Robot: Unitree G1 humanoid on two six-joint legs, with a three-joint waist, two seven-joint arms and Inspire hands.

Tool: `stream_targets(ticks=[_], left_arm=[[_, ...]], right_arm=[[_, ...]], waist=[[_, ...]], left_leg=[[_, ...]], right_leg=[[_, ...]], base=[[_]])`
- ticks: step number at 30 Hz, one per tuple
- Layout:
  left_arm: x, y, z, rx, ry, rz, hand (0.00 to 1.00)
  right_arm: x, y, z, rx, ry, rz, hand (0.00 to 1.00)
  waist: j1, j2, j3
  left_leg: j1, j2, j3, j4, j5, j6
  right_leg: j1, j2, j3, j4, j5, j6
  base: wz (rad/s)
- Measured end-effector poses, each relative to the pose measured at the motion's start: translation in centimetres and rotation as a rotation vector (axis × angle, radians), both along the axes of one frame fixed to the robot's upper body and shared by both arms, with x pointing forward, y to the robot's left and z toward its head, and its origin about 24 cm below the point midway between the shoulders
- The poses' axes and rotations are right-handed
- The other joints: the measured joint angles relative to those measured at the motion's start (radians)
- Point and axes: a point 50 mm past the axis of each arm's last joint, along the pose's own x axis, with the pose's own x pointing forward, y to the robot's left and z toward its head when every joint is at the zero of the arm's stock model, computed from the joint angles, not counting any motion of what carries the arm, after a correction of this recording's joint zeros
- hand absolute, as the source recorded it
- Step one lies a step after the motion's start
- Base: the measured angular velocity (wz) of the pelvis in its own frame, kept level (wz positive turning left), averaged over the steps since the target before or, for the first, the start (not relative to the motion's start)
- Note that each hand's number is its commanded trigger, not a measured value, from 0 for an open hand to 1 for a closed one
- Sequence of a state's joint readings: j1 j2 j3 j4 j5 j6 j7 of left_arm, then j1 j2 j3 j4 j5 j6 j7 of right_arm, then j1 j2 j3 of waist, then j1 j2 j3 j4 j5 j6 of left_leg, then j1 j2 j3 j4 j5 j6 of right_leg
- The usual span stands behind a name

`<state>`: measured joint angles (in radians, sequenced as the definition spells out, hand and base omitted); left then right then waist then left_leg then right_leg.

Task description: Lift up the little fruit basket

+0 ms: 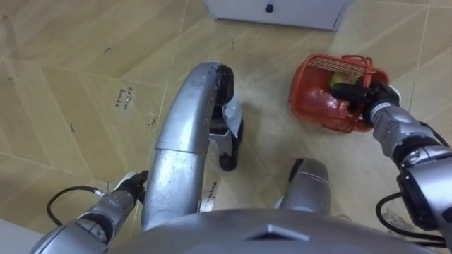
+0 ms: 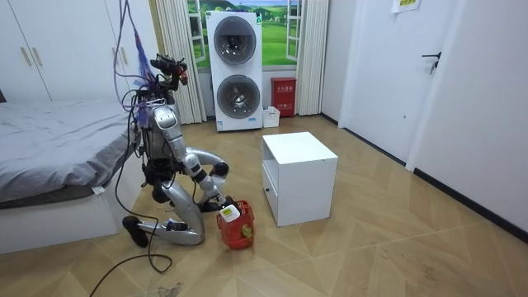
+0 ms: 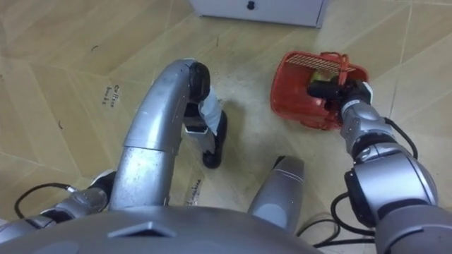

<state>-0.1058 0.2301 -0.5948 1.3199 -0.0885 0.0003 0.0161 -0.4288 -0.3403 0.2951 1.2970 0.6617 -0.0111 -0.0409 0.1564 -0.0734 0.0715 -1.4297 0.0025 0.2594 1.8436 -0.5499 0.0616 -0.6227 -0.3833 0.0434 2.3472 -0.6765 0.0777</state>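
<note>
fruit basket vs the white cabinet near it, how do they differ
The fruit basket is red and slotted; the white cabinet is plain and solid. The basket is far smaller. The right robot hand grips the basket; the cabinet is untouched. Both sit on the floor.

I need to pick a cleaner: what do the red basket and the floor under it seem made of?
The basket looks like moulded plastic, red and slightly glossy: its upper wall is a slotted grid. The floor looks like wood or wood-look laminate with a satin finish: grained planks laid in angled rows. Which one, I cannot tell.
</note>
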Motion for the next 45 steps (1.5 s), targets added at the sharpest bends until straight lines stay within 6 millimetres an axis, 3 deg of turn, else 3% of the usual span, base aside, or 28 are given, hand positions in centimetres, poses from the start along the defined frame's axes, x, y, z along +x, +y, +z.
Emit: stream_targets(ticks=[6, 14, 20, 25, 29, 33, 37, 41, 43, 45], left_arm=[[1.2, -0.8, 0.1, -0.015, -0.028, -0.009, 0.0], [2.0, -0.9, 0.3, -0.017, -0.047, -0.008, 0.0], [2.8, -0.7, 0.6, -0.032, -0.081, 0.057, 0.0], [3.7, -0.9, 0.9, -0.036, -0.097, 0.035, 0.0], [4.3, -0.9, 1.1, -0.028, -0.109, 0.005, 0.0], [5.8, -0.8, 1.7, -0.032, -0.142, -0.016, 0.0], [8.5, -0.6, 2.9, -0.019, -0.205, -0.024, 0.0], [9.7, -0.6, 3.6, -0.031, -0.247, 0.005, 0.0], [9.9, -0.5, 3.7, -0.044, -0.257, 0.041, 0.0], [9.8, -0.2, 3.7, -0.044, -0.252, 0.071, 0.0]], right_arm=[[-0.2, 1.0, -0.5, 0.01, 0.023, 0.031, 1.0], [0.1, 1.4, -0.4, 0.011, 0.019, 0.065, 1.0], [1.5, 2.8, 0.3, 0.008, -0.026, 0.177, 1.0], [2.9, 3.9, 1.5, -0.014, -0.076, 0.279, 1.0], [4.4, 4.3, 2.8, -0.045, -0.13, 0.335, 1.0], [5.8, 4.7, 4.8, -0.075, -0.217, 0.399, 1.0], [7.5, 5.8, 6.7, -0.093, -0.287, 0.47, 1.0], [8.5, 6.2, 7.9, -0.093, -0.314, 0.495, 1.0], [8.6, 6.4, 8.1, -0.091, -0.313, 0.536, 1.0], [8.8, 7.0, 8.5, -0.081, -0.321, 0.577, 1.0]], waist=[[-0.018, -0.004, 0.0024], [-0.017, -0.009, 0.0049], [-0.015, -0.02, 0.0115], [-0.015, -0.027, 0.0116], [-0.03, -0.029, 0.013], [-0.05, -0.029, 0.0123], [-0.065, -0.023, 0.0089], [-0.067, 0.008, -0.0053], [-0.065, 0.022, -0.0097], [-0.048, 0.027, -0.0124]], left_leg=[[0.0, -0.001, -0.007, 0.01, 0.004, 0.007], [0.001, 0.004, -0.02, 0.015, 0.007, 0.001], [0.02, -0.001, -0.04, 0.026, 0.006, 0.0], [0.041, -0.002, -0.058, 0.039, 0.003, 0.001], [0.073, -0.039, -0.082, 0.048, -0.005, -0.007], [0.091, -0.072, -0.1, 0.061, -0.017, 0.004], [0.107, -0.076, -0.1, 0.068, -0.037, 0.032], [0.134, -0.065, -0.101, 0.029, -0.048, 0.055], [0.189, -0.06, -0.101, -0.061, -0.05, 0.059], [0.247, -0.037, -0.097, -0.149, -0.046, 0.062]], right_leg=[[0.011, 0.005, -0.004, 0.006, 0.0, 0.0], [0.013, 0.02, -0.004, 0.013, 0.0, -0.001], [0.048, 0.038, 0.001, 0.01, 0.0, -0.003], [0.086, 0.048, -0.006, 0.006, 0.001, -0.004], [0.151, 0.049, -0.02, -0.006, 0.0, -0.009], [0.198, 0.045, -0.043, -0.028, 0.0, -0.01], [0.235, 0.06, -0.046, -0.072, -0.014, -0.008], [0.238, 0.093, -0.024, -0.174, -0.042, 0.002], [0.238, 0.101, -0.016, -0.305, -0.043, 0.002], [0.241, 0.103, -0.014, -0.433, -0.042, 0.003]], base=[[0.0], [-0.02], [-0.03], [-0.04], [0.02], [0.09], [0.02], [-0.18], [-0.31], [-0.58]])
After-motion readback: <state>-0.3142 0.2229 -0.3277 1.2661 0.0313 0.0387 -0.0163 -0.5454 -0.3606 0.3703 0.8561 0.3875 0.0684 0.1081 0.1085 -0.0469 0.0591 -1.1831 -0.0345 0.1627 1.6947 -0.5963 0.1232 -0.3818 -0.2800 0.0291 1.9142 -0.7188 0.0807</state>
